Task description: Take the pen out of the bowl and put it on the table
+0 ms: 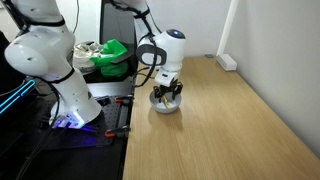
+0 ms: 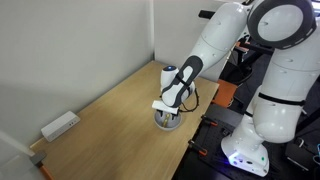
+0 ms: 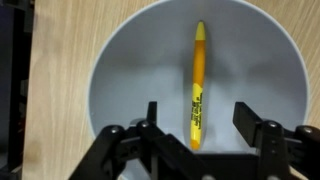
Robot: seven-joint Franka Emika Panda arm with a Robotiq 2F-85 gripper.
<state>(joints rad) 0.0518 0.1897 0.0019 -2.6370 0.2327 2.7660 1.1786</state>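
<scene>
The gripper (image 3: 198, 120) hangs straight down over the bowl (image 3: 120, 80) with its jaws spread wide and pinching nothing. In the wrist view the two dark fingers (image 3: 152, 114) stand apart on either side of the pen's near end without touching it. The pen (image 3: 197, 80) lies inside the bowl on its floor. It is a yellow stick with dark print along the near half, running from near to far just right of the bowl's middle. The bowl sits on the table (image 3: 55, 60) of pale wood, close to its edge on the robot's side. In both exterior views the gripper (image 1: 167, 92) (image 2: 168, 112) dips into the bowl (image 1: 165, 107) (image 2: 168, 124), and the pen can be made out there. A white block (image 1: 227, 61) (image 2: 60, 125) lies well apart, at the table's (image 1: 220, 120) (image 2: 100, 110) far edge by the wall.
</scene>
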